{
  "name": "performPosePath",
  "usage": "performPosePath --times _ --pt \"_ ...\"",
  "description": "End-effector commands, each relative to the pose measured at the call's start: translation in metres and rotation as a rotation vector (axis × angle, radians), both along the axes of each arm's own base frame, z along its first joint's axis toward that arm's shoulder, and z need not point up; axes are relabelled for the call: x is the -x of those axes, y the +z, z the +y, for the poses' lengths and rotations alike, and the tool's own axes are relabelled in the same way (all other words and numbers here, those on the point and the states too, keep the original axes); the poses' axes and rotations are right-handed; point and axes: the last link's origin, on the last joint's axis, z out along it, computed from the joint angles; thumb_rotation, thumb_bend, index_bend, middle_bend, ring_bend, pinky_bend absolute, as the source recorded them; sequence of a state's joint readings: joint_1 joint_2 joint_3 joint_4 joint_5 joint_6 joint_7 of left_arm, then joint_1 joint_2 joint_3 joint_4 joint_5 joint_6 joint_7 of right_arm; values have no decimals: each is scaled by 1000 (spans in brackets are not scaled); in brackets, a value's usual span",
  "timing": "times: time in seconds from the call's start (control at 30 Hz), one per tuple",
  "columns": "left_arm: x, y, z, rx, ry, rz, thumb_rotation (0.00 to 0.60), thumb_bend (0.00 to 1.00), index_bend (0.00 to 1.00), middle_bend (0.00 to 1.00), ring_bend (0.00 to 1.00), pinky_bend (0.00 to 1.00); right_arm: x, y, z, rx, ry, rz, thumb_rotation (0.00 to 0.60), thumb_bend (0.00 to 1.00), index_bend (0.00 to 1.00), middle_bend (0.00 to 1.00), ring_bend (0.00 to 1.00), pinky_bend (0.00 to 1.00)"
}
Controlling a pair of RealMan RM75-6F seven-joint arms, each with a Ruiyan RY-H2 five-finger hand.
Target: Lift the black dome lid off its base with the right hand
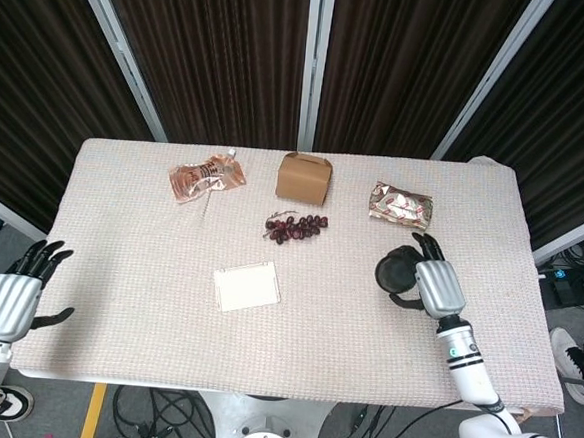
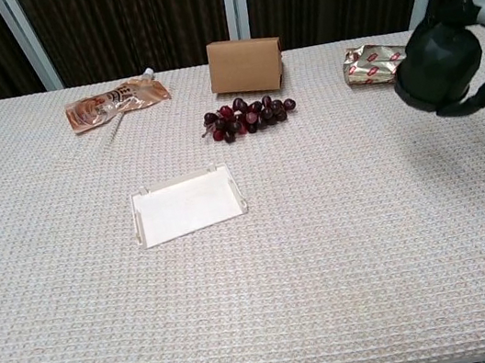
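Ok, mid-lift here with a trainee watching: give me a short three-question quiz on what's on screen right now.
1. True or false: the black dome lid rests on the table.
2. Which hand holds it: A) left hand B) right hand?
3. What lies directly in front of the cardboard box?

Key:
1. False; in the chest view it hangs above the cloth.
2. B; the left hand holds nothing, off the table's edge.
3. The bunch of grapes.
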State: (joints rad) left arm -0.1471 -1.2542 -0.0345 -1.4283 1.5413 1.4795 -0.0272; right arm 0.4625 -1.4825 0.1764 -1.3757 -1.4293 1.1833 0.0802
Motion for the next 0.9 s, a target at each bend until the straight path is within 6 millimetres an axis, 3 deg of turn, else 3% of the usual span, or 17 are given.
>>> performPosePath --times 0.03,0.13,0.23,0.33,0.47,0.53,0.6,0.63,0.73,0.8,0.9 --pt "-2 0 0 0 -5 0 600 24 166 107 76 304 -50 55 5 163 185 -65 600 101 398 436 68 0" --pt "-3 -1 1 4 -8 3 600 23 166 107 76 304 -78 87 19 276 300 -117 600 101 398 445 78 0" --pt "-4 -2 1 5 -9 2 600 24 166 107 76 304 -83 98 30 322 326 -116 600 101 398 447 79 0" --pt "-5 -2 1 7 -8 1 600 23 166 107 76 304 -56 68 26 205 219 -18 600 99 398 448 79 0" --pt "-4 -4 -1 5 -9 -12 600 23 166 107 76 304 5 -13 12 -117 -14 173 600 101 401 444 82 0" --pt "-3 -3 -2 4 -4 -11 600 23 166 107 76 304 18 -39 12 -190 -53 213 600 101 401 444 91 0" --pt "-1 -2 -2 2 3 -5 600 24 166 107 76 305 12 -48 9 -188 -32 196 600 101 401 444 93 0" --pt "0 -1 -2 0 5 -3 600 24 166 107 76 305 4 -44 7 -161 -5 169 600 101 401 444 94 0" --pt "-1 1 -1 -8 5 -4 600 23 166 107 76 304 -42 -3 3 10 148 28 600 101 402 444 94 0" --pt "-1 0 0 -5 5 -5 600 24 166 107 76 305 -79 43 13 167 291 -85 600 101 402 446 94 0" --pt "-1 -4 0 8 4 -2 600 24 166 107 76 304 -115 101 43 342 469 -213 600 101 402 449 94 0"
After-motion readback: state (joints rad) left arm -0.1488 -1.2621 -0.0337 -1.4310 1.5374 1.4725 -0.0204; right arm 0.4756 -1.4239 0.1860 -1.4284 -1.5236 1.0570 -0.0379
